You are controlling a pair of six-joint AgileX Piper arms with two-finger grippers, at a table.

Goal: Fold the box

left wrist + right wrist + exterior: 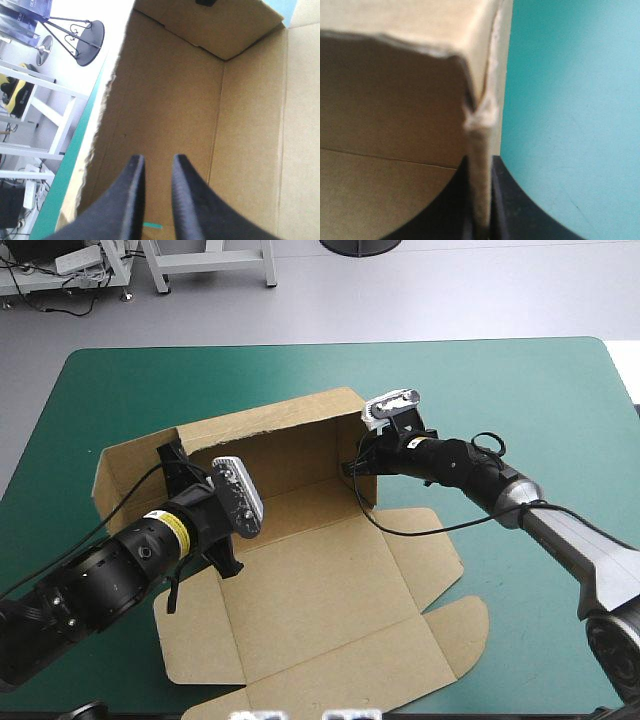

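Right wrist view: R jaws clamp box (395, 100) wall edge; left wrist: L jaws parted, empty, inside box

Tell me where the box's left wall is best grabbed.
Probably its free top edge, from above, a finger on each side: the left wall stands upright as a thin sheet, hinged at the floor. The right gripper pinches the right wall by its edge.

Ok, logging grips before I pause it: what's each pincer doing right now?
Left pincer: slightly open, nothing between its fingers.
Right pincer: shut on a raised wall edge of the box.
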